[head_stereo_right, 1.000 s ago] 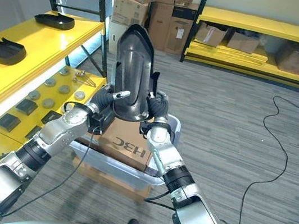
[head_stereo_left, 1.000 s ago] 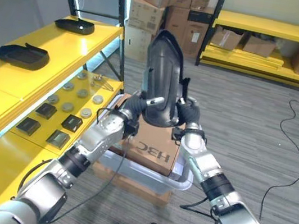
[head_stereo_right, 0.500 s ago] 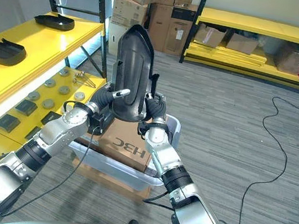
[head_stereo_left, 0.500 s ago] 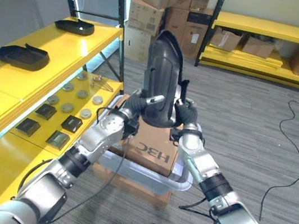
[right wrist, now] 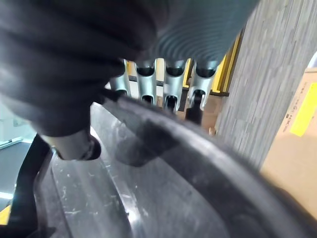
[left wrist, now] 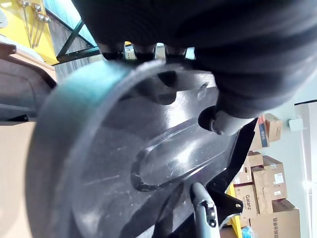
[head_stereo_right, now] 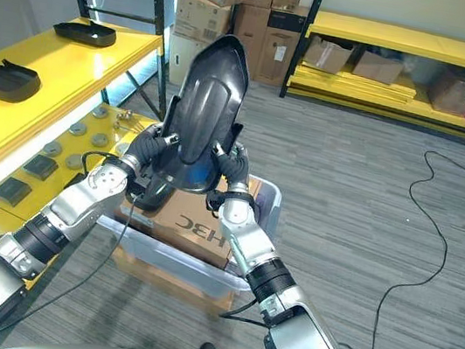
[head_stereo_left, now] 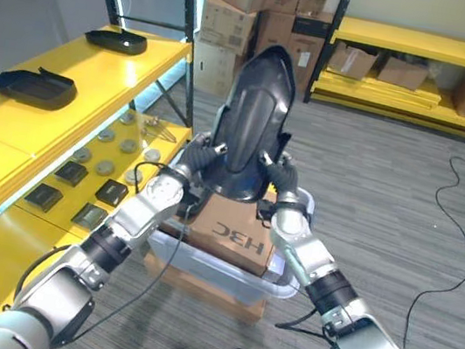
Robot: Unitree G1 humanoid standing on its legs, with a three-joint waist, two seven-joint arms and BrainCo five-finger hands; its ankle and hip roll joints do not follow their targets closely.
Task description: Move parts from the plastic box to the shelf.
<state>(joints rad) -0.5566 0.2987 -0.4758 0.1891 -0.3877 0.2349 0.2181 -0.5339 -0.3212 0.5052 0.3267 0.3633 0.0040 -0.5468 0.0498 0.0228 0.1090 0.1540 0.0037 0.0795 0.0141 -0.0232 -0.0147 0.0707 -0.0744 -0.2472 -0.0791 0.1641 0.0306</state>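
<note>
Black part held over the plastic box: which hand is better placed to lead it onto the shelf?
Left. Both the left hand and right hand grip the black part, but the yellow shelf lies on the robot's left.

The room was bright and evenly lit, and the light seemed to come from above. A pale strip of light ran along the edge of the yellow shelf (head_stereo_left: 67, 104) on the left, and its top surface gave a soft shine. The black moulded part (head_stereo_left: 254, 125) showed a dull highlight on its curved face, and thin bright scratches were visible on it in the left wrist view. The shadows on the grey carpet floor (head_stereo_right: 370, 196) were weak and soft. Both eye views were sharp in the middle, while straight lines bent a little near the edges. In both wrist views the dark ribbed cover (right wrist: 59, 44) was very close and out of focus.
</note>
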